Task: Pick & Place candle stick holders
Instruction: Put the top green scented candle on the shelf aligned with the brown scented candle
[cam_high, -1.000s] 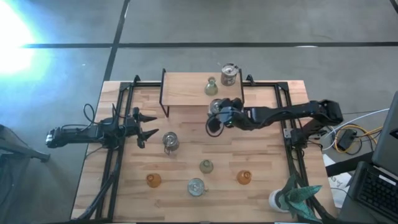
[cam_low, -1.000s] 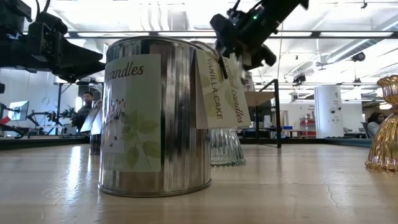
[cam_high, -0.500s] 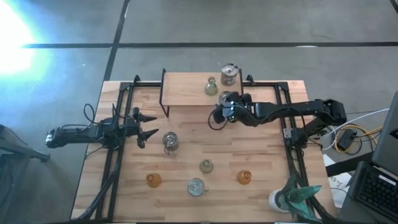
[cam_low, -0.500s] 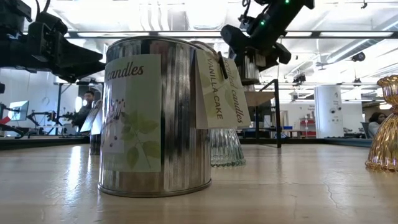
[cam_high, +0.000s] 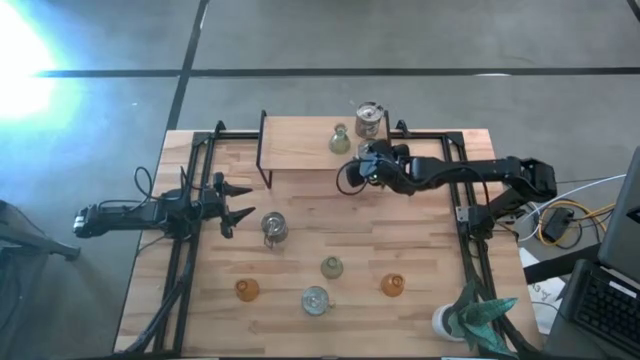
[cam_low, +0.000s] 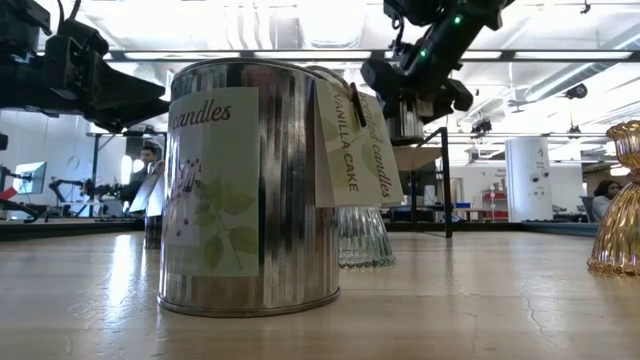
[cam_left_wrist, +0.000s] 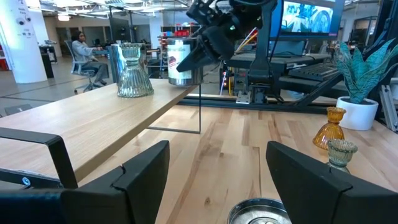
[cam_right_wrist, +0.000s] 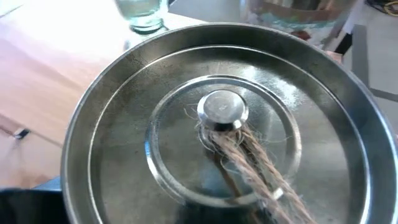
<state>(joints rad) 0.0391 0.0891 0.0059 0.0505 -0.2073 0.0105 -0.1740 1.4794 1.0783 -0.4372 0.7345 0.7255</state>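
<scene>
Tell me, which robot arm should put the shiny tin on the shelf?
The right one, probably. The right gripper already carries the silver tin at the raised shelf, while the left gripper waits open, far off at the table's left side.

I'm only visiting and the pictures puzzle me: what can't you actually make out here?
- Right gripper fingers: the right wrist view is filled by the silvery tin's lid.
- Pale green holder: low view, mostly behind the front candle tin.
- White plant pot: high view, partly under its leaves.
</scene>
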